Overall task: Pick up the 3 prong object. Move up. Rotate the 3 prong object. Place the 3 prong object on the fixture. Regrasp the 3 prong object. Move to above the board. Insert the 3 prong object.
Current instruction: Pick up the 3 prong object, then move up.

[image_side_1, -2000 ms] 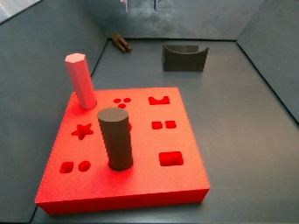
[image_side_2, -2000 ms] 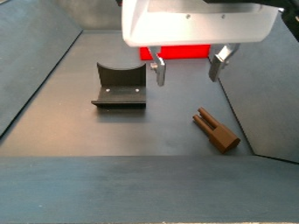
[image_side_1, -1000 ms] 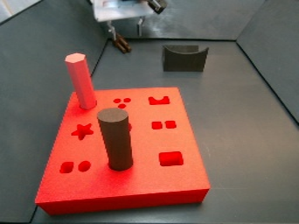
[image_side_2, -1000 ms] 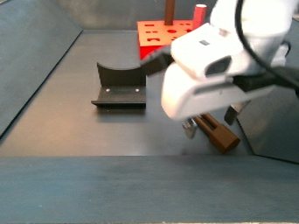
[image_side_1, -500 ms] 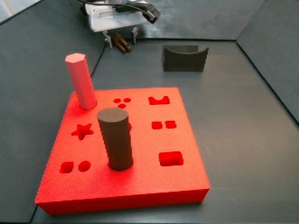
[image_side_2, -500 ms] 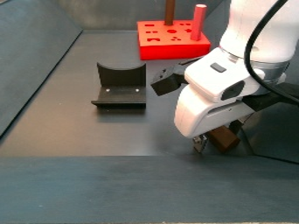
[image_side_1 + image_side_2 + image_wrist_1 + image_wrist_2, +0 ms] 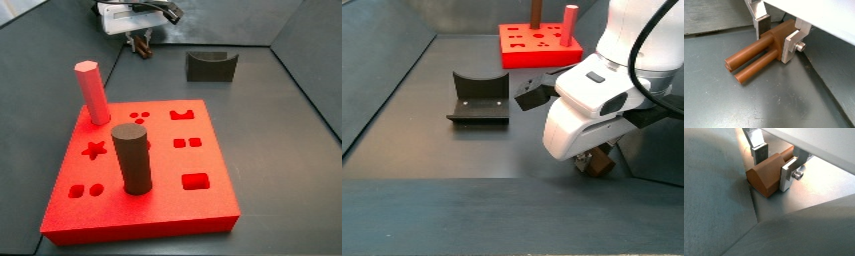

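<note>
While the hand (image 7: 777, 36) sits low on the grey tabletop (image 7: 462, 150), its two silver fingers (image 7: 789, 46) press against both sides of the brown 3 prong object (image 7: 754, 57), clamped on its block end, with the prongs lying flat on the floor. In a side view this is at lower right (image 7: 596, 160); the fixture (image 7: 478, 98) stands apart at centre left, the red board (image 7: 540, 44) at the top.
</note>
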Available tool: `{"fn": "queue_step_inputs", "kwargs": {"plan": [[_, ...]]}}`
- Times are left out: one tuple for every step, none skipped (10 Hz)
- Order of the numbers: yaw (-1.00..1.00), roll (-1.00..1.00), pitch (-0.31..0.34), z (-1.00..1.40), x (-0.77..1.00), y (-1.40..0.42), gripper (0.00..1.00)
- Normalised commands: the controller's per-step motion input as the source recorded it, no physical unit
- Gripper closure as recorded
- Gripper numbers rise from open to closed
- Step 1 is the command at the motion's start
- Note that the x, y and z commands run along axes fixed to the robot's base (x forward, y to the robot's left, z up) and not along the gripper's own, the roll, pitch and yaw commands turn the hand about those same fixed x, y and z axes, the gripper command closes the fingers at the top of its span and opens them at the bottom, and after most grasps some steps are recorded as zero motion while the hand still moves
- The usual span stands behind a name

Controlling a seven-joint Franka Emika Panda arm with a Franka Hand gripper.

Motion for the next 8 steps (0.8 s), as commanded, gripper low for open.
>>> {"fn": "queue_step_inputs", "kwargs": {"plan": [[0.00,0.00,0.000,0.00,0.00,0.00,1.00],[0.00,0.00,0.000,0.00,0.00,0.00,1.00],[0.00,0.00,0.000,0.00,0.00,0.00,1.00],[0.00,0.00,0.000,0.00,0.00,0.00,1.00],[0.00,0.00,0.000,0.00,0.00,0.00,1.00],[0.00,0.00,0.000,0.00,0.00,0.00,1.00],[0.00,0.00,0.000,0.83,0.00,0.00,1.00],[-0.04,0.00,0.002,0.82,0.02,-0.02,1.00]]}}
